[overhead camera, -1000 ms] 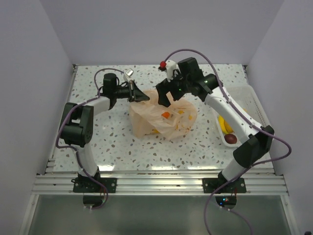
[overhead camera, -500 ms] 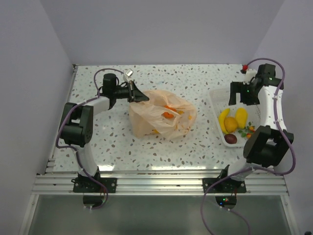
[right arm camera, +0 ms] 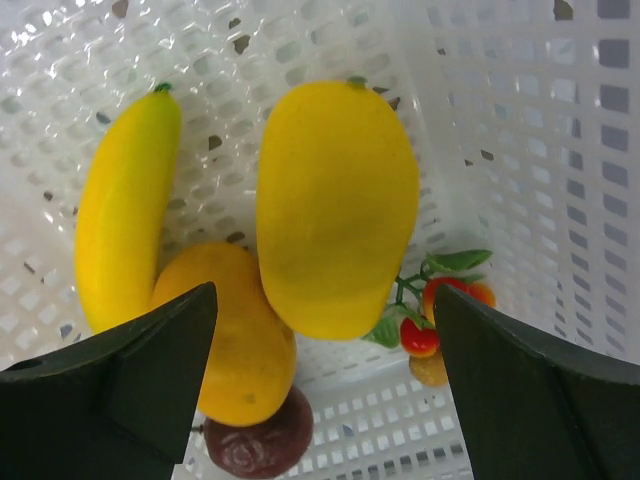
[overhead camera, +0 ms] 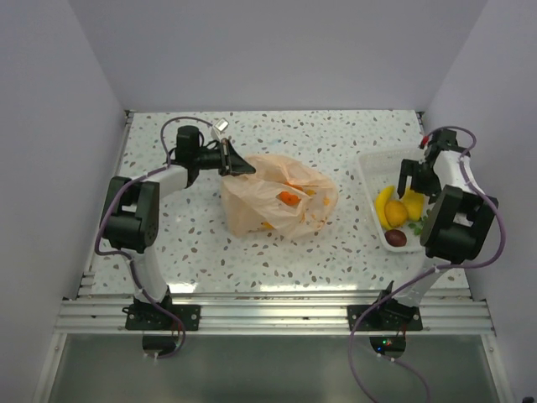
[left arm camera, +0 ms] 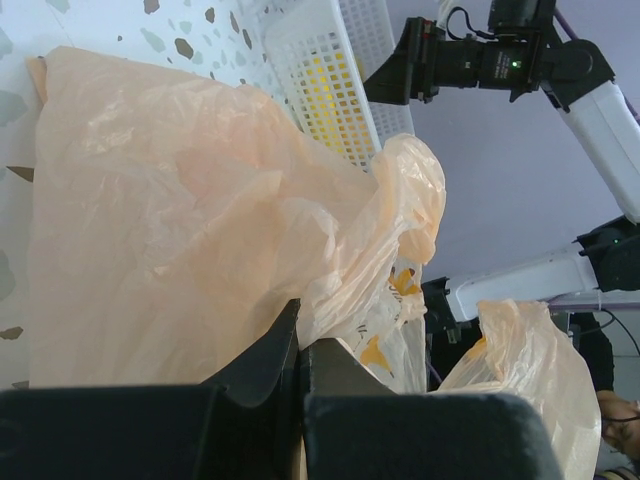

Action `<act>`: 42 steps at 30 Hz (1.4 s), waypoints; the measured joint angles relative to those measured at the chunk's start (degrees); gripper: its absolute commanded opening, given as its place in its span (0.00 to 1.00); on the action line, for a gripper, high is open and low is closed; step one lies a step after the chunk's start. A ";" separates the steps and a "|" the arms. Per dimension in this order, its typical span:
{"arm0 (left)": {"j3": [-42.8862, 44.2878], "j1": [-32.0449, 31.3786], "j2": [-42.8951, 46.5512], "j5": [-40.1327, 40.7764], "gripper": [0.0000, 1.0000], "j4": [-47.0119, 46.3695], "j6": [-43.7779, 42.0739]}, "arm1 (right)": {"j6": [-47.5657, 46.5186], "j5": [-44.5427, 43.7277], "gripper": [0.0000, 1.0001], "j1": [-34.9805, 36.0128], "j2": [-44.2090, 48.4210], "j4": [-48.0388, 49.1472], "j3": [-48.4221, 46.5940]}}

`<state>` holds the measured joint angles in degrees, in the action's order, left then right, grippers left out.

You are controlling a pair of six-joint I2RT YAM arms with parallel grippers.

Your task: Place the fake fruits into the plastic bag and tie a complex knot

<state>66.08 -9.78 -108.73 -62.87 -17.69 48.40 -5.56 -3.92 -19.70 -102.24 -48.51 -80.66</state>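
**Left claw.** The left claw (overhead camera: 239,165) is pressed together on a fold of the bag (overhead camera: 277,201) at the bag's 10 o'clock corner. In the left wrist view the claw (left arm camera: 298,345) pinches the thin peach film, and the bag (left arm camera: 180,230) spreads away from it in crumpled folds.

**Bag.** The bag lies on the speckled bench (overhead camera: 336,134) at mid-bench, slumped and partly open. A small orange piece (overhead camera: 287,198) shows inside it. A yellow shape (overhead camera: 267,225) shows through the film toward 7 o'clock.

**Right claw.** The right claw (overhead camera: 417,185) hangs over the white tray (overhead camera: 369,168), which sits at 3 o'clock from the bag, well apart from it. In the right wrist view the claw (right arm camera: 322,295) is spread wide and grips nothing.

**Tray contents, right wrist view.** Inside the tray (right arm camera: 520,120):
- The mango (right arm camera: 335,205) lies between the fingers.
- The banana (right arm camera: 125,210) lies at 9 o'clock from the mango.
- The orange (right arm camera: 240,340) touches both of them at 7 o'clock.
- The plum (right arm camera: 260,445) sits just below the orange.
- The small red and orange pieces (right arm camera: 435,310), with green leaves, lie at 4 o'clock from the mango.
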 measured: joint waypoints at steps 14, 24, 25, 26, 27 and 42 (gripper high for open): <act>0.00 0.00 0.42 0.00 0.00 0.98 -1.11 | 6.75 0.44 0.43 -0.24 -10.01 6.95 -0.02; 0.00 0.00 0.42 0.00 0.00 1.92 -1.51 | 6.54 13.33 0.06 0.76 6.21 4.22 -5.57; 0.00 0.00 0.42 0.00 0.00 1.90 -1.51 | 6.69 14.29 0.00 1.68 8.52 4.85 -6.62; 0.00 0.00 0.42 -0.02 0.00 1.90 -1.49 | 6.71 15.10 0.00 3.04 10.62 5.31 -7.65; 0.00 0.00 0.42 0.00 0.00 1.90 -1.49 | 6.71 15.89 0.00 4.44 12.02 5.62 -8.44; 0.00 0.00 0.44 0.00 0.00 1.86 -1.46 | 5.55 27.17 0.02 41.40 12.11 15.43 -7.41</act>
<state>66.08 -9.78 -108.29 -62.87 -15.84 46.94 -0.01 23.24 21.69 -90.13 -33.08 -88.07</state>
